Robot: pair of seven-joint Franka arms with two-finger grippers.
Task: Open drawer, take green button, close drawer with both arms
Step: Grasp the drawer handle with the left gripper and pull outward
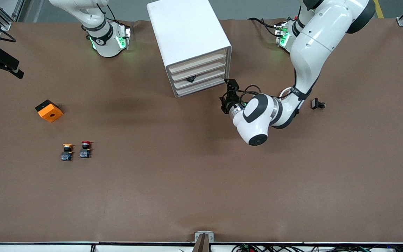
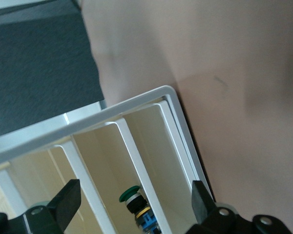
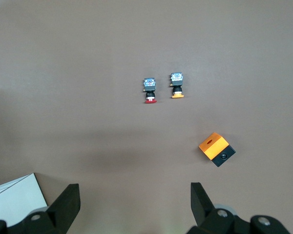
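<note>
Left gripper (image 1: 226,93), jaws spread and empty, at the cabinet (image 1: 191,42) by the table's robot-side edge. Green button (image 2: 132,193) sits inside the drawer (image 1: 201,78). Risk: fingers clip a divider, jolting the cabinet. Right gripper (image 3: 132,204) waits, spread, high.

High front overview facing both bases; left wrist close on the cabinet (image 1: 189,42), right wrist overhead.

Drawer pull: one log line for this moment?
left end effector: open, at cabinet front | button: inside | right end effector: open, waiting
</note>
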